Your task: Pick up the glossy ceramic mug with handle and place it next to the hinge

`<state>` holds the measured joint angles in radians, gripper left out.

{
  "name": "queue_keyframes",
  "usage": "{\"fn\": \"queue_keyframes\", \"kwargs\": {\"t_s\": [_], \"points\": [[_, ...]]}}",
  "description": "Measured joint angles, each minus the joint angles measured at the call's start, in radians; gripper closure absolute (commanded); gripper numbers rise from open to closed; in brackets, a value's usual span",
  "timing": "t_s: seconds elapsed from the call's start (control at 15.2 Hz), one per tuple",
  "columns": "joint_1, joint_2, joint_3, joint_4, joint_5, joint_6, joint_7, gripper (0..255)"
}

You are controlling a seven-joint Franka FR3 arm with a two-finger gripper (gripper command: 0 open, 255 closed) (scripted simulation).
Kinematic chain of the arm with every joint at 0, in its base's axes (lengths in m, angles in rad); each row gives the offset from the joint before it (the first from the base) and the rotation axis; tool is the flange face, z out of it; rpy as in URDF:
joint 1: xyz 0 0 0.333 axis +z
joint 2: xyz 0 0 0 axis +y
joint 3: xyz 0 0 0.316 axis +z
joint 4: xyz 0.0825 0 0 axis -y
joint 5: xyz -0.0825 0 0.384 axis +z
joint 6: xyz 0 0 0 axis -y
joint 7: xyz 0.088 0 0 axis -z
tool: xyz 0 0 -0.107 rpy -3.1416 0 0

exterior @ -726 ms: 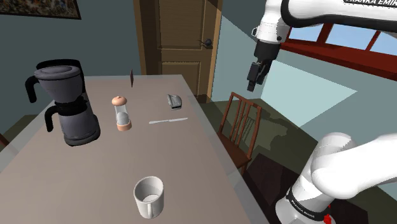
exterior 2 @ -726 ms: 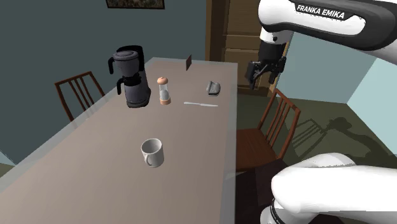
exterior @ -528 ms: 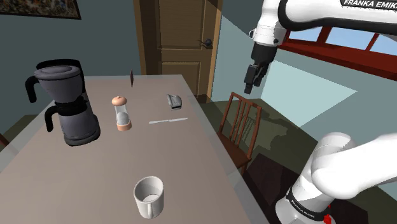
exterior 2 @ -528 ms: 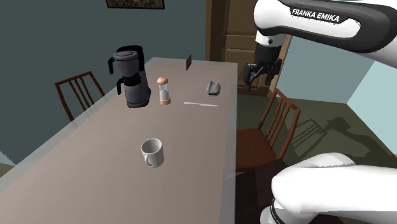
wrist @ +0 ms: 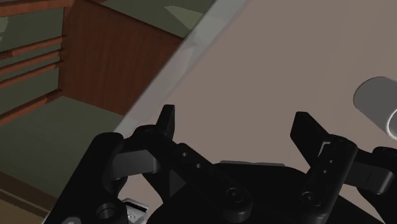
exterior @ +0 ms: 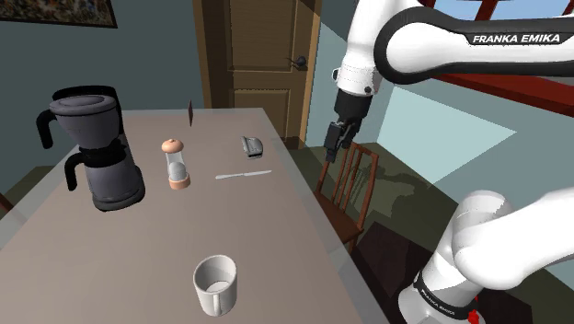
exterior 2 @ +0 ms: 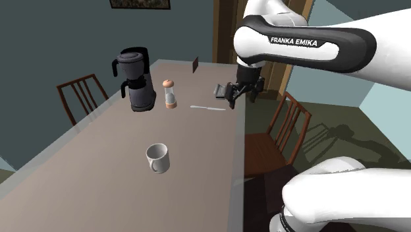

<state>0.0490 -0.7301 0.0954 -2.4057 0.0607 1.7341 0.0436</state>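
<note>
Mug (exterior: 215, 283) stands untouched at the near end of the tabletop (exterior: 138, 239), well apart from the hinge (exterior: 250, 144) farther back. Right of both, the hand (exterior: 330, 150) hangs open and empty over the tabletop's edge. All 3 steps remain, I judge: grasp, carry, place.

Long brownish table (exterior: 138, 239) is carrying six items. White mug (exterior: 215, 283) is standing upright at the near end, well apart from the rest. Dark coffee maker (exterior: 97, 152) is sitting at the shoulder view's left, with a peach-capped shaker (exterior: 176, 164) beside it. Knife (exterior: 243, 174) is lying flat, grey hinge (exterior: 250, 144) just beyond it. Thin dark slab (exterior: 189, 112) is standing near the far edge.
</note>
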Motion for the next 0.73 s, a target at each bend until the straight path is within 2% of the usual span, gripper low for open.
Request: {"fn": "queue_keyframes", "kwargs": {"t_s": [0.53, 0.73], "points": [[0.064, 0.133, 0.140, -0.047, 0.083, 0.203, 0.121, 0], [0.080, 0.209, 0.191, -0.033, 0.099, 0.276, 0.164, 0]]}}
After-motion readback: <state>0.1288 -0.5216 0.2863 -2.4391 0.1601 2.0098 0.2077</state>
